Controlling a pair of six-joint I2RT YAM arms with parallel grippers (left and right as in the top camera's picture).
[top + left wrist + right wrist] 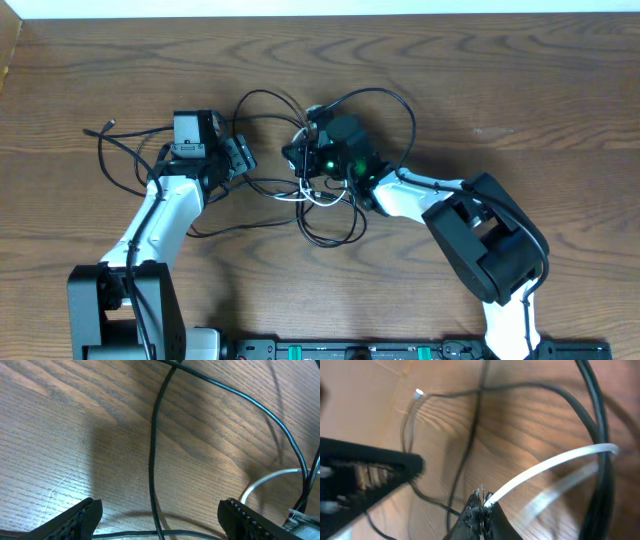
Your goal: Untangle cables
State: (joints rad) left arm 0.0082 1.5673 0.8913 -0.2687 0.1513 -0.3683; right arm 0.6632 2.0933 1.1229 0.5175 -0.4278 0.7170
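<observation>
Cables (322,195): a loose tangle of thin black and white strands lying directly under and around the right gripper (300,155), with black loops spreading past it on its far side and one strand trailing out beyond the left gripper (243,158). The right gripper (480,506) is closed, with the white cable (555,462) running into its tip. The left gripper (160,510) stands wide apart and has hold of nothing. One black cable (152,475) lies on the wood between its fingers (75,517), touching neither.

Surface: a brown tabletop (520,80) with strong wood grain. A pale strip (300,8) runs along its far edge, and nothing more of the room appears.

Limits of view: the right wrist view is motion-blurred, so the exact contact at the fingertip is hard to confirm. The right wrist housing covers the middle of the tangle from overhead. The crossings of the strands cannot be traced, and both arm bases are cut off at the lower edge.
</observation>
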